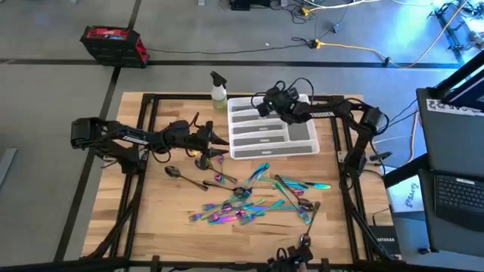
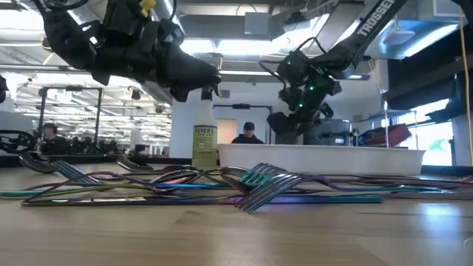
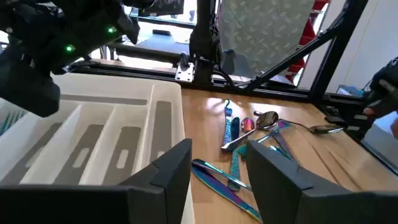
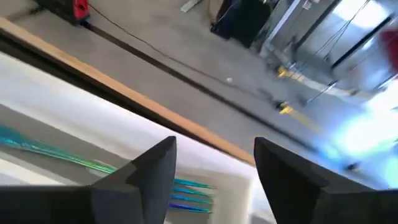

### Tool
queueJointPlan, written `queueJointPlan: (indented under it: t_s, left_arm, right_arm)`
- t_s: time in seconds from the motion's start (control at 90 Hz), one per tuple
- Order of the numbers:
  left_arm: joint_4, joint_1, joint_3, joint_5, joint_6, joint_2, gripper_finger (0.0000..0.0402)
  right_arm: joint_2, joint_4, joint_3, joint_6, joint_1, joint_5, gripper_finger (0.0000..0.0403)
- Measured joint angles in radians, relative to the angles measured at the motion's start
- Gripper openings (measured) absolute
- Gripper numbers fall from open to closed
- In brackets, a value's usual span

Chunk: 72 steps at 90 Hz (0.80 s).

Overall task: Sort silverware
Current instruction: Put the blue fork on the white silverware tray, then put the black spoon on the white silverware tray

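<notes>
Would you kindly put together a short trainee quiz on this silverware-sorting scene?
1. True or false: the right claw hovers over the white tray.
2. The spray bottle stands: A) inside the tray; B) beside the tray's corner; C) in the left claw.
3. What does the left claw hold?
Key: 1 true; 2 B; 3 nothing, it is open.

White compartmented plastic tray (image 1: 311, 141): far slots hidden under right claw (image 1: 266, 103) in high view. Teal iridescent silverware (image 4: 43, 151) inside is partly covered by that claw's fingers, type unreadable. Left claw (image 1: 221, 140) tips too small to judge overhead.
</notes>
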Motion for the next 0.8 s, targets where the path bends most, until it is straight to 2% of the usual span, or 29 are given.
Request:
queueJointPlan:
  t_s: [0.089,0.233,0.311,0.456,0.611,0.7,0.8]
  left_arm:
    - [0.0,0.0,0.0,-0.003,-0.001,0.0,0.0138]
    - [-0.006,0.001,0.0,-0.01,0.0,0.0,0.0138]
    - [-0.021,0.0,0.0,-0.01,-0.001,0.0,0.0138]
    - [-0.024,0.0,0.0,-0.011,-0.001,0.0,0.0138]
    - [-0.043,0.0,0.0,-0.011,-0.001,0.0,0.0138]
    - [-0.061,-0.001,0.0,-0.011,0.0,0.0,0.0138]
    - [-0.101,-0.013,0.0,-0.011,0.017,0.0,0.0138]
  right_arm:
    - [0.0,-0.011,0.007,-0.009,0.011,0.006,0.02]
    - [-0.001,-0.055,0.046,0.066,0.023,-0.02,0.02]
    - [-0.009,-0.099,0.072,0.145,0.022,-0.097,0.02]
    - [-0.054,-0.046,0.081,0.31,0.023,-0.427,0.02]
    - [-0.065,0.111,0.072,0.401,0.048,-0.863,0.02]
    - [-0.065,0.154,0.072,0.4,0.084,-1.09,0.02]
    - [-0.065,0.116,0.072,0.325,0.149,-1.262,0.02]
